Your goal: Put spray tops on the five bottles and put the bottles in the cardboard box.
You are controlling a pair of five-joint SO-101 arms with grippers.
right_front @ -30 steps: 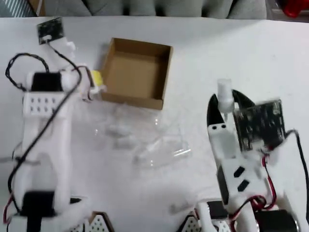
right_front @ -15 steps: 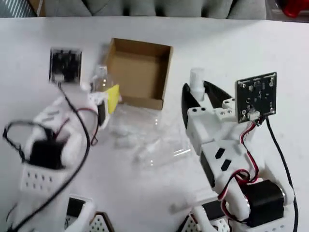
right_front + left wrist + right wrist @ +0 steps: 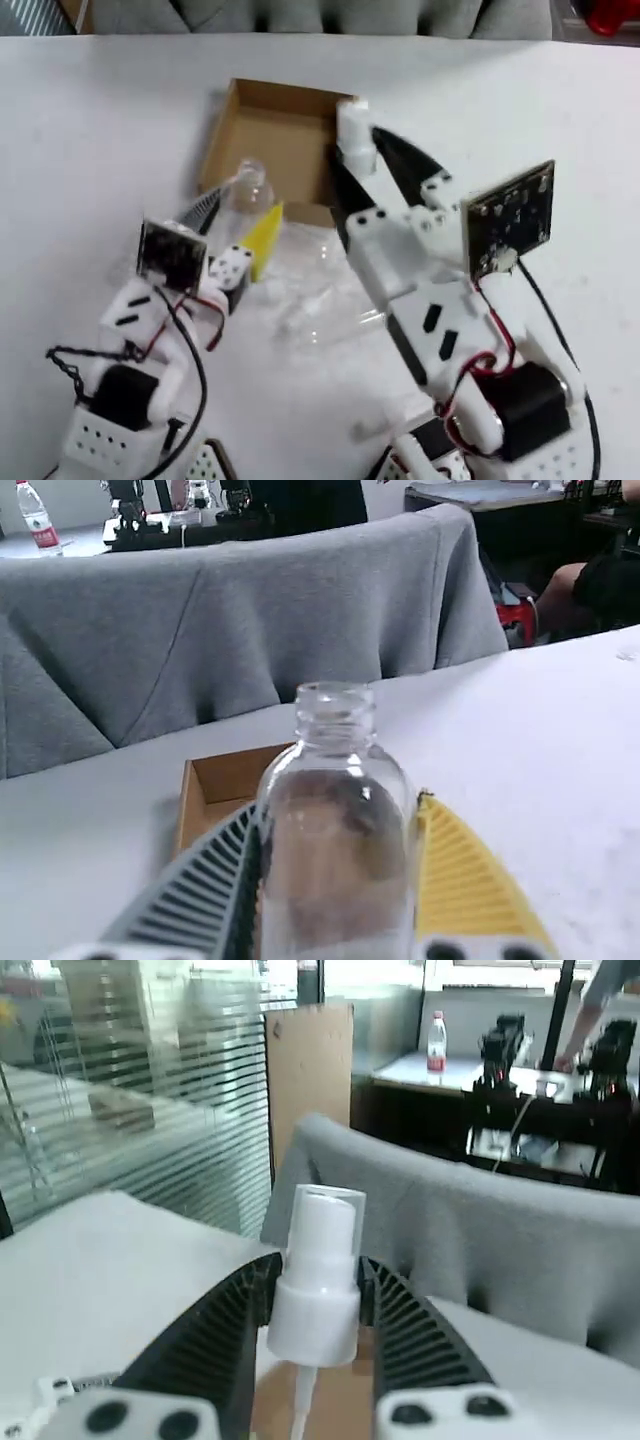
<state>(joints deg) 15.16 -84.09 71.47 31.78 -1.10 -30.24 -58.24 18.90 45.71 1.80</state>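
Observation:
A clear open-necked bottle (image 3: 335,840) (image 3: 247,186) stands upright between the grey and yellow fingers of my left gripper (image 3: 240,212), which is shut on it beside the box's near left corner. My right gripper (image 3: 362,172), with black fingers, is shut on a white spray top (image 3: 318,1285) (image 3: 354,129), held upright over the near right edge of the cardboard box (image 3: 280,150). The open box has nothing visible inside. Several more clear bottles and tops (image 3: 310,300) lie loose on the table between the two arms.
The white table (image 3: 520,100) has open room to the right and behind the box. Grey chair backs (image 3: 200,630) line the far table edge. The arm bases (image 3: 470,420) stand near the front edge.
My left gripper has swung right and nearer with the bottle, toward the box's near left corner. The right gripper has carried the spray top left and farther, up to the box's right edge.

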